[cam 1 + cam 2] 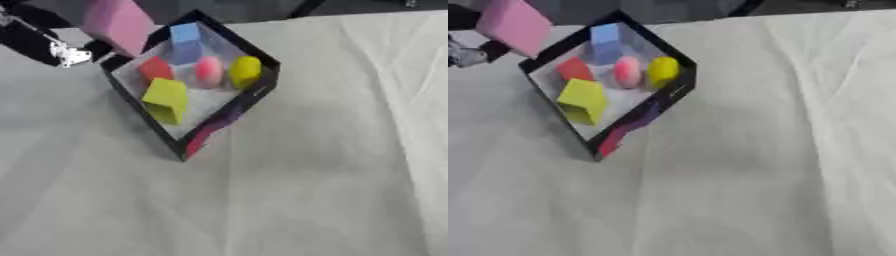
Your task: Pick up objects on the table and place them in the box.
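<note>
Left hand point(52, 45) at upper-left edge, blurred and cropped; grip unreadable, though a pink block point(118, 22) sits against it. Box point(229, 116) holds yellow, red, blue, pink shapes.

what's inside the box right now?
The box holds five pieces: a blue block, a red block, a pink egg shape, a yellow oval and a yellow-green block. Anything beneath them is covered.

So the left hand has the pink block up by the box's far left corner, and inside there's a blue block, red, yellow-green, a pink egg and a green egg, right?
Not quite: the second egg is yellow, not green, as the left eye view shows. The rest holds: the left hand holds the pink block by the box.
</note>
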### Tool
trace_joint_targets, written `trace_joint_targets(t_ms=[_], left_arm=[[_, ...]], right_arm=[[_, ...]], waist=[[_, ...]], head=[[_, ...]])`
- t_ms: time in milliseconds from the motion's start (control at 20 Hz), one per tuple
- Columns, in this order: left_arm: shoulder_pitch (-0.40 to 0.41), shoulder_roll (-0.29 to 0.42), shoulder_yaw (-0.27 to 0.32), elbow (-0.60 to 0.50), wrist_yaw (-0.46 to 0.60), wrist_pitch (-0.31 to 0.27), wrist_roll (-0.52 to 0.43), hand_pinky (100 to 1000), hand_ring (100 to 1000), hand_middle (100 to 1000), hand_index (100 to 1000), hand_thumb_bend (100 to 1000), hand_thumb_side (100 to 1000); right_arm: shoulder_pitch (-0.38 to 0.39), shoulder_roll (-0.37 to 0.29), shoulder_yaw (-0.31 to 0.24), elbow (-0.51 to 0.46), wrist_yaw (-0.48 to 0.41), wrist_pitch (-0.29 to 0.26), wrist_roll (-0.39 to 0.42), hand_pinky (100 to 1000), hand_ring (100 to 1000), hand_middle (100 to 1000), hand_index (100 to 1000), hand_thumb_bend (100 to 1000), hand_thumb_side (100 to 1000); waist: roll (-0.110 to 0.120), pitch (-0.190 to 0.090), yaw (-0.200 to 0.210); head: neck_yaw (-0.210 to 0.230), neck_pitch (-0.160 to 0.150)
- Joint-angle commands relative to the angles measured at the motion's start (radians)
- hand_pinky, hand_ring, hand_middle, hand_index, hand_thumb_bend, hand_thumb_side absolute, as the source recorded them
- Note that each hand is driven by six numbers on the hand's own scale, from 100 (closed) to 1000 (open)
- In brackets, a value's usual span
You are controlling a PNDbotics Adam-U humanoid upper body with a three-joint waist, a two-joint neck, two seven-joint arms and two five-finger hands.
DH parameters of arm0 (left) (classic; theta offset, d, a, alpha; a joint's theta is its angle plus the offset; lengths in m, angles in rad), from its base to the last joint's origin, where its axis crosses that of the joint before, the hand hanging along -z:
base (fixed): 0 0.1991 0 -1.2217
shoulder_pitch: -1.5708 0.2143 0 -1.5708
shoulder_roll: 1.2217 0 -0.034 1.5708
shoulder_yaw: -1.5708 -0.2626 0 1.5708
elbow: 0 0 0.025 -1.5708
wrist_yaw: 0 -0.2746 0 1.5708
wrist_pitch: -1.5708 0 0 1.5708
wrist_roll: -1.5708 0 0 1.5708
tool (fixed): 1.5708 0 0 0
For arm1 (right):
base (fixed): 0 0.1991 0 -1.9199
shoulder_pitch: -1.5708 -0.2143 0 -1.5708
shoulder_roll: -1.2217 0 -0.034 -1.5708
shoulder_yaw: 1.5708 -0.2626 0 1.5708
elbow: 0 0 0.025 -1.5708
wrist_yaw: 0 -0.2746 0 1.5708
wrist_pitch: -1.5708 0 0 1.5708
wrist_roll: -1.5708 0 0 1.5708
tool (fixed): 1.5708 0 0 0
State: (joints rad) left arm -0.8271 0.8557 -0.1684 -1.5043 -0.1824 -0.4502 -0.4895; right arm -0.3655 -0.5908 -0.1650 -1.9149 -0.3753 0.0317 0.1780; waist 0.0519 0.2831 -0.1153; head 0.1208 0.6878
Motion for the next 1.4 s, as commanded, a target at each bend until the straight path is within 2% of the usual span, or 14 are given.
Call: trace_joint_targets(t_ms=[50,350,650,800,950,1050,1100,1150,1200,1250,1300,1350,1400], left_arm=[[-0.057,-0.019,-0.006,0.103,-0.055,-0.029,-0.004,717,668,499,475,100,168],[-0.147,-0.109,-0.020,0.277,-0.163,-0.087,0.003,725,677,515,487,100,172],[-0.204,-0.192,-0.026,0.397,-0.310,-0.147,0.031,738,698,535,494,100,179],[-0.213,-0.224,-0.030,0.441,-0.416,-0.178,0.045,752,722,556,506,180,196],[-0.211,-0.248,-0.037,0.473,-0.505,-0.214,0.071,761,734,570,520,192,206],[-0.210,-0.254,-0.041,0.488,-0.544,-0.234,0.076,778,758,602,565,201,219],[-0.209,-0.255,-0.042,0.494,-0.560,-0.243,0.073,817,831,732,742,211,231],[-0.208,-0.256,-0.042,0.500,-0.571,-0.251,0.065,823,843,749,768,215,231],[-0.207,-0.256,-0.042,0.502,-0.580,-0.260,0.057,875,921,847,887,264,233],[-0.206,-0.257,-0.041,0.503,-0.585,-0.267,0.050,888,931,860,908,273,228],[-0.205,-0.256,-0.039,0.502,-0.588,-0.272,0.044,926,960,889,964,315,345],[-0.204,-0.256,-0.036,0.497,-0.590,-0.275,0.041,927,961,889,966,312,413],[-0.203,-0.256,-0.033,0.490,-0.587,-0.276,0.043,939,968,891,986,385,907]], right_arm=[[-0.016,-0.027,-0.002,-0.017,-0.006,0.000,0.005,910,605,599,831,100,523],[-0.039,-0.022,0.007,-0.020,-0.010,0.002,0.014,910,605,599,831,100,523],[-0.061,-0.013,0.016,-0.022,-0.016,0.011,0.022,910,605,599,831,100,523],[-0.070,-0.010,0.019,-0.025,-0.020,0.014,0.025,910,605,599,831,100,523],[-0.069,-0.009,0.019,-0.025,-0.019,0.016,0.026,910,605,599,831,100,523],[-0.068,-0.008,0.019,-0.025,-0.018,0.017,0.026,911,605,599,831,100,523],[-0.067,-0.009,0.018,-0.025,-0.018,0.018,0.027,911,605,599,832,100,523],[-0.067,-0.009,0.018,-0.025,-0.017,0.018,0.027,911,605,599,832,100,523],[-0.066,-0.009,0.018,-0.025,-0.017,0.018,0.027,911,605,599,831,100,523],[-0.066,-0.009,0.018,-0.025,-0.017,0.019,0.027,911,605,599,831,100,523],[-0.065,-0.009,0.019,-0.025,-0.017,0.019,0.027,911,605,598,831,100,523],[-0.063,-0.009,0.018,-0.025,-0.017,0.019,0.028,911,605,598,831,100,523],[-0.062,-0.008,0.018,-0.024,-0.016,0.020,0.028,911,605,598,831,100,523]], waist=[[0.011,-0.016,-0.005],[0.016,-0.005,-0.031],[0.024,0.002,-0.052],[0.026,0.005,-0.060],[0.028,0.007,-0.064],[0.030,0.007,-0.063],[0.030,0.006,-0.062],[0.031,0.005,-0.061],[0.031,0.005,-0.060],[0.030,0.004,-0.059],[0.030,0.003,-0.058],[0.030,0.002,-0.057],[0.029,0.001,-0.055]], head=[[0.012,-0.020],[0.029,-0.036],[0.043,-0.042],[0.047,-0.046],[0.051,-0.049],[0.051,-0.047],[0.051,-0.047],[0.050,-0.046],[0.049,-0.046],[0.049,-0.045],[0.048,-0.044],[0.048,-0.043],[0.047,-0.041]])
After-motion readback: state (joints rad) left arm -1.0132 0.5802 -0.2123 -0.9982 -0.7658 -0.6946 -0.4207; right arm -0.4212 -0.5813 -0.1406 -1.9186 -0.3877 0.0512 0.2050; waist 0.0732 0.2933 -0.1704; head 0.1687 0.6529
